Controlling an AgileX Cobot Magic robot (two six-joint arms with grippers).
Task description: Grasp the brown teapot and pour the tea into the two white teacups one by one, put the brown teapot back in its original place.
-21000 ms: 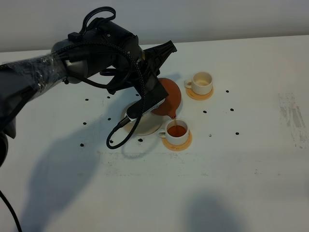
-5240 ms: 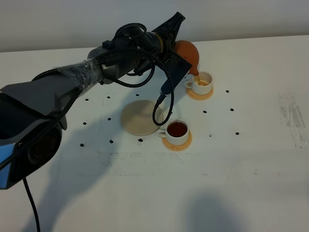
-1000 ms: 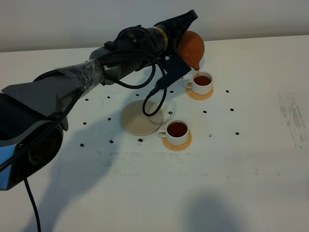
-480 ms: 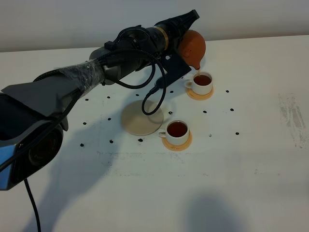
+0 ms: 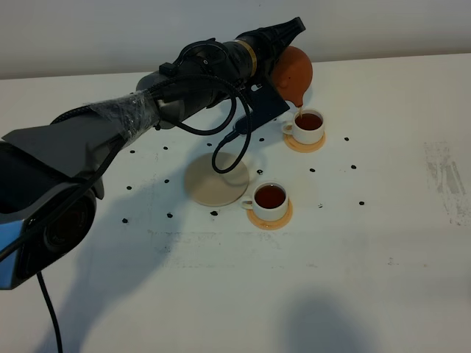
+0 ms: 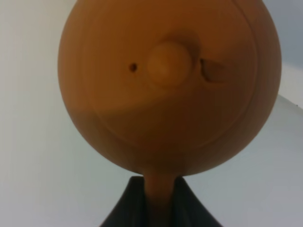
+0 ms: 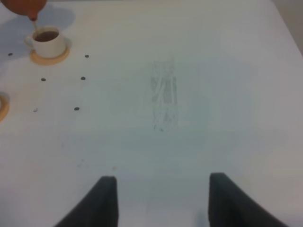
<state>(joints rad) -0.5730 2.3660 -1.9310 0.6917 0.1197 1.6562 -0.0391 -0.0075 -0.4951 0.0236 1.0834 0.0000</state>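
Reaches the left arm (image 5: 147,110) far across the white table (image 5: 383,279) and clamps the left gripper (image 5: 284,45) tight on the loop handle of the teapot (image 5: 296,68), with only that handle between the jaws and the round body hanging just past them, tipped spout-down, lid facing the wrist camera. Leaves the right gripper (image 7: 160,189) low over bare table, jaws apart with nothing between them, well away from all the crockery. Shows the disc (image 5: 210,187) bare, well back from the left jaws and below the forearm, under a hanging loop of cable (image 5: 215,159). Puts the far cup (image 5: 308,123) straight beneath the spout, just below and ahead of the left jaws, joined to it by a thin stream and dark with tea close to the rim. Puts the near cup (image 5: 270,198), likewise full, farther down and back from those jaws, just beside the disc. Looks like the close of the second pour, with only the return to the disc left. Risks, on this reading: flooding the far cup onto its coaster (image 5: 302,145) by holding the tilt any longer; dribbling across the table if righted too fast; losing the lid at this steep tip; twisting in the grip, with only the thin handle pinched; dragging the cable over the near cup on the way back. Carries no brand, label or readable writing anywhere, only small dark dots (image 5: 353,166) scattered on the table.
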